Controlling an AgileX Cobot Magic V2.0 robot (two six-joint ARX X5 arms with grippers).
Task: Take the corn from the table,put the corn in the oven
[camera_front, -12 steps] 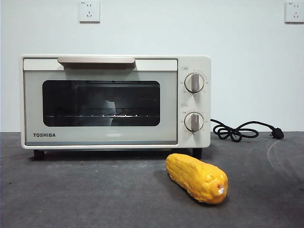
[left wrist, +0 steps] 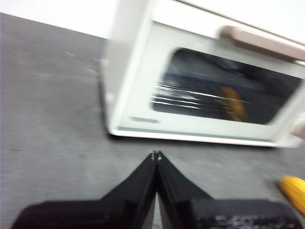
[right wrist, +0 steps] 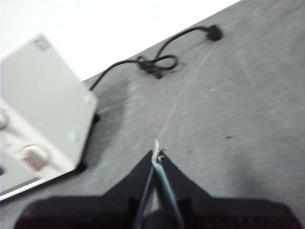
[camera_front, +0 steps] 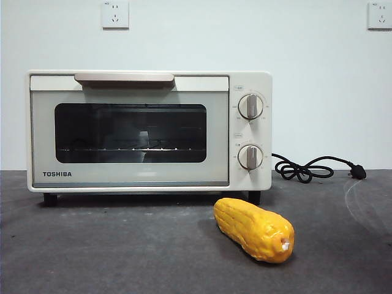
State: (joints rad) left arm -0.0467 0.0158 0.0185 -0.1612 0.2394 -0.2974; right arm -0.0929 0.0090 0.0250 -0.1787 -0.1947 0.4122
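Note:
The yellow-orange corn [camera_front: 254, 229] lies on the dark grey table [camera_front: 110, 251], just in front of the oven's right foot; one end of the corn [left wrist: 294, 191] shows in the left wrist view. The cream-white Toshiba oven [camera_front: 149, 130] stands behind it with its door closed. My left gripper [left wrist: 156, 155] is shut and empty, above the table in front of the oven's left part. Over bare table to the right of the oven [right wrist: 43, 109], my right gripper [right wrist: 157, 155] is shut and holds nothing. Neither gripper shows in the front view.
The oven's black cord and plug [camera_front: 315, 168] lie coiled on the table to the right of the oven, also seen as a cord [right wrist: 157, 59] in the right wrist view. A white wall with two sockets stands behind.
The reflection in the oven's glass door has shifted slightly. The corn and oven have not moved.

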